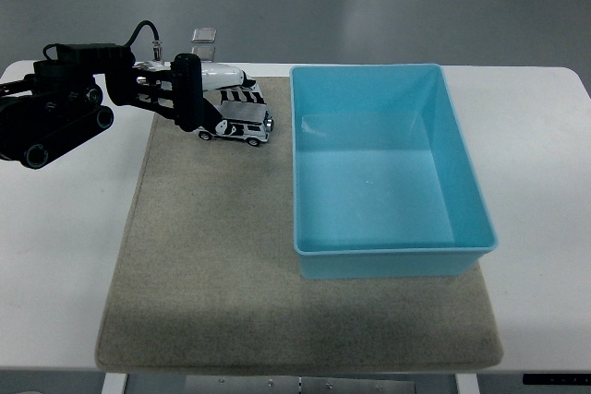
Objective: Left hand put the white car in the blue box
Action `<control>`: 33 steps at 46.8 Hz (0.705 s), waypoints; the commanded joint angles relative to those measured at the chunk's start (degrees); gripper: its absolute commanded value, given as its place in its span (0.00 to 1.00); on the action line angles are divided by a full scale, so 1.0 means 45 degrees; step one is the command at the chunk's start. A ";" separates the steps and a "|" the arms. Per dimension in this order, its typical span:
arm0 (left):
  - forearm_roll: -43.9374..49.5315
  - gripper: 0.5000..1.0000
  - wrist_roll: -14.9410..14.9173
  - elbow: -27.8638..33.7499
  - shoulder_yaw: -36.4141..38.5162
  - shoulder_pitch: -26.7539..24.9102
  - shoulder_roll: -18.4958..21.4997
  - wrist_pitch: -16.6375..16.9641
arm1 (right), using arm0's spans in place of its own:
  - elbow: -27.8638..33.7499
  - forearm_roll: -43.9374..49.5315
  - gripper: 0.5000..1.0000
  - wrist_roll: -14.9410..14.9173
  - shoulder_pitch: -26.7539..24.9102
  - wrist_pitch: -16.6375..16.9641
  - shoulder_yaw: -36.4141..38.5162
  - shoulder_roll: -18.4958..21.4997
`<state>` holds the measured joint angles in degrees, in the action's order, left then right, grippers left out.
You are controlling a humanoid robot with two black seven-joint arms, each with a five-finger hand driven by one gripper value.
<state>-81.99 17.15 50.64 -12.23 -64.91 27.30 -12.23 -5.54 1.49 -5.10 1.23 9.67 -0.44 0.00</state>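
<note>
— Head view: how is the left robot hand (199,103) seen?

— It is seen reaching in from the left edge over the far left part of the worktop (65,228), with its black-tipped white fingers (242,95) curled around the white car (235,123). The car is gripped from above and from its left side.

— Where is the white car placed?

— It is held above the far left corner of the grey mat (212,256), just beside the left wall of the blue box (391,173) and not inside it. Whether its wheels are touching the mat cannot be told. Its roof is plain grey, and its rear is pointed towards the box.

— And what is found further out?

— The blue box is set on the right half of the mat, with nothing visible inside it. Beyond the far edge of the worktop, a small pale square object (205,36) is seen on the floor.
</note>
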 commanded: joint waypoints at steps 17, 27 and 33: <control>0.0075 0.00 0.0271 0.0095 -0.0483 -0.0868 0.0144 0.0080 | 0.0000 0.0000 0.87 0.0000 0.0000 0.0000 0.0000 0.0000; 0.0095 0.00 0.0349 0.0212 -0.0797 -0.1532 0.0144 0.0080 | 0.0000 0.0000 0.87 0.0000 0.0000 0.0000 0.0000 0.0000; 0.0075 0.00 0.0349 0.0426 -0.1031 -0.1767 0.0164 0.0080 | 0.0000 0.0000 0.87 0.0000 0.0000 0.0000 0.0000 0.0000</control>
<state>-81.65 18.73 52.01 -16.39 -72.40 28.09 -11.89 -5.54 1.49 -5.10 1.23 9.67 -0.44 0.00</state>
